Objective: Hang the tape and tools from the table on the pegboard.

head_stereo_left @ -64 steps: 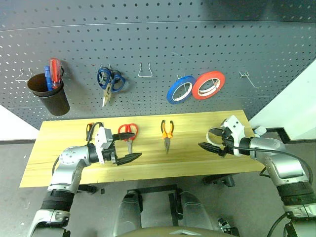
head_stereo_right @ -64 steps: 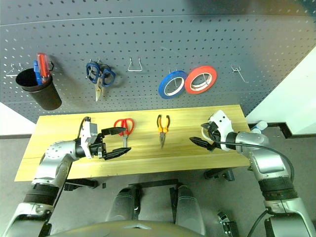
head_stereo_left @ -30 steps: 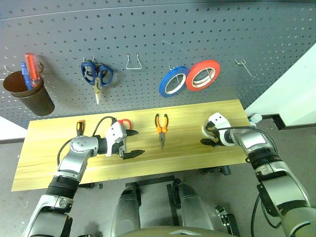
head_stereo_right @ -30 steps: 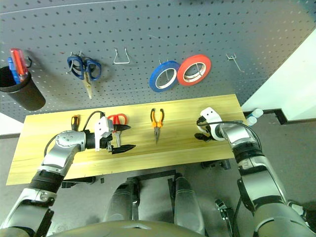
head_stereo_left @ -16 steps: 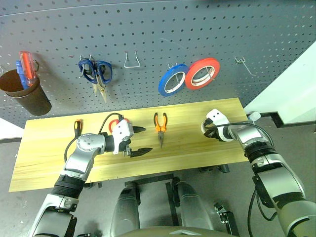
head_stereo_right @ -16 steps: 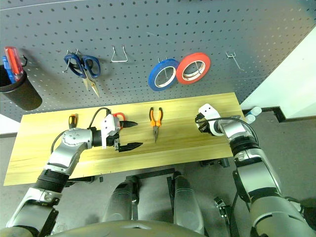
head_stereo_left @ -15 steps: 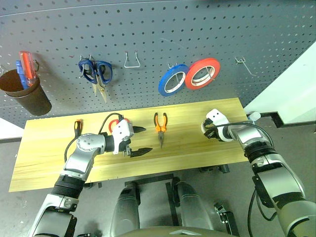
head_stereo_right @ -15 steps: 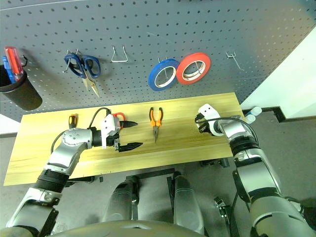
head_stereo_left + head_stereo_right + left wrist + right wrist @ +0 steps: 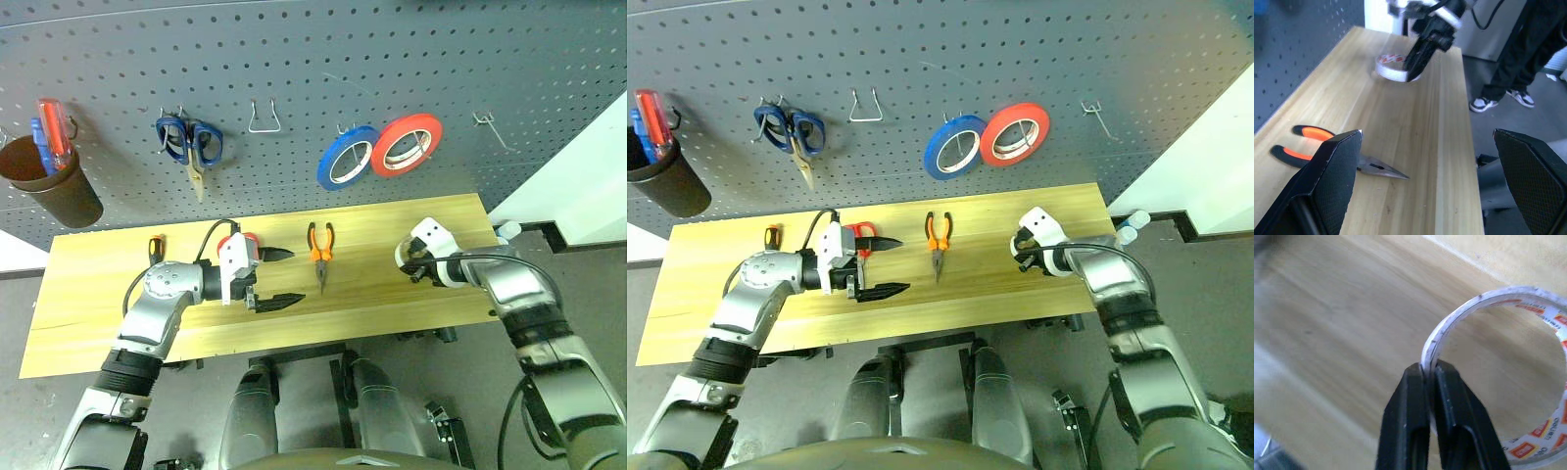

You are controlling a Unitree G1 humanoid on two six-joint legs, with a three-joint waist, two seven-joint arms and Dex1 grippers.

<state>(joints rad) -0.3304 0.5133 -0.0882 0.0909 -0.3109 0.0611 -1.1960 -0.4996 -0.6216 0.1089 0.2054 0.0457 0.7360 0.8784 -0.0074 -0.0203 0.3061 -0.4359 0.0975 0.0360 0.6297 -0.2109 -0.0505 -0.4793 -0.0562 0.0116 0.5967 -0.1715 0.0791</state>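
gripping the tape (image 9: 1508, 367) by its thin wall, the right gripper (image 9: 1429, 377) has its two black fingers pinched together, one inside the ring and one outside. the roll sits at the right end of the table (image 9: 392, 294), low over the wood or just off it; which, the views do not settle. judged from this, the pick-up step is in hand, and the next move calls for carrying the roll up to a bare hook (image 9: 490, 127) on the pegboard (image 9: 313, 88). the left gripper (image 9: 279, 277) hangs spread wide and empty, near the pliers (image 9: 319, 253).
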